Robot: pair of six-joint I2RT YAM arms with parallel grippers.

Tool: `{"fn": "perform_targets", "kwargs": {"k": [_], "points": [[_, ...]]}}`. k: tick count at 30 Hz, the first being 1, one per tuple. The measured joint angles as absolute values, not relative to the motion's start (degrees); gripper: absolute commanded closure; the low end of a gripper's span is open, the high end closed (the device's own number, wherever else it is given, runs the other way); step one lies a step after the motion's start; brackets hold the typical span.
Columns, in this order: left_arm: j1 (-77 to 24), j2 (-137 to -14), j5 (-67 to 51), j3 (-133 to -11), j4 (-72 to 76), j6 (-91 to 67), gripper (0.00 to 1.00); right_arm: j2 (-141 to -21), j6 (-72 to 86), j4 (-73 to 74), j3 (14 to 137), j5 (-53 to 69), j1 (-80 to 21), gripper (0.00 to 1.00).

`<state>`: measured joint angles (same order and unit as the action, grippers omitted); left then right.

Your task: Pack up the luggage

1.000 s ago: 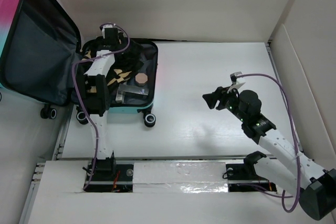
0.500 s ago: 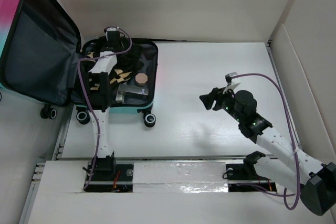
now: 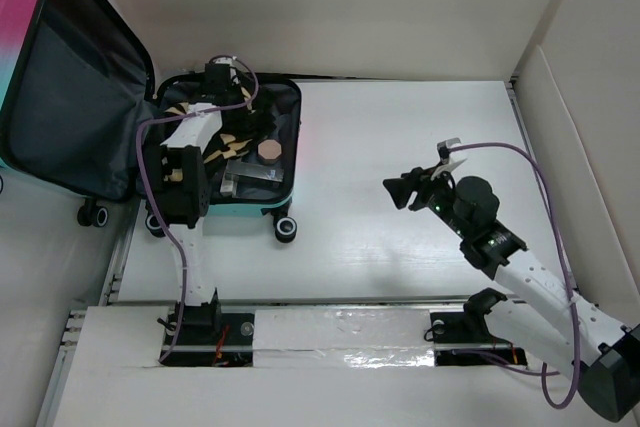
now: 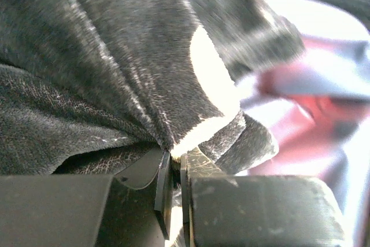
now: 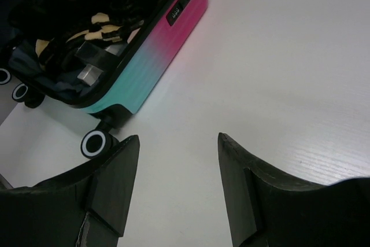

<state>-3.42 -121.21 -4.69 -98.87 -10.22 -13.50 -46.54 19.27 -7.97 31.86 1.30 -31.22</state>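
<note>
With the luggage (image 3: 70, 97) open at the desk's (image 3: 400, 147) far-left corner, the left pincer (image 4: 172, 166), clamped on a dark patterned garment (image 4: 104, 73) inside it, should tuck the cloth below the rim before releasing, while the right pincer (image 5: 178, 143) hangs wide and empty.

Luggage (image 5: 151, 50): small hard-shell case, pink-to-teal gradient ext., dark grey lining, black zip trim. Laid open at far-left of table. Lid (image 3: 70, 97) is raised and tilted back to the left; base is laid flat. Base is seen filled w/ dark fabric (image 4: 87, 56), poss. other small items (unclear). Black-and-white wheels (image 3: 287, 230) are set at near end.
</note>
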Motion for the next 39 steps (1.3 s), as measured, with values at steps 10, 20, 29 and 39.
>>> {"fn": "perform_targets", "kwargs": {"k": [10,20,29,39], "points": [[-8.0,-119.9,-6.9,-98.8,-20.0,-8.1,1.00,-43.8,19.3,-7.2,31.9,1.2,-31.7,0.38],[-8.9,-117.4,4.5,-99.6,-19.8,-12.3,0.31,-43.9,19.3,-6.9,31.9,1.2,-31.9,0.38],[-8.9,-119.7,7.6,-111.5,-15.3,-16.9,0.37,-45.5,19.2,-6.9,31.9,1.2,-31.9,0.38],[-9.0,-129.3,5.1,-114.1,-10.5,-18.5,0.35,-46.7,18.9,-7.2,31.9,0.4,-32.1,0.38]]}}
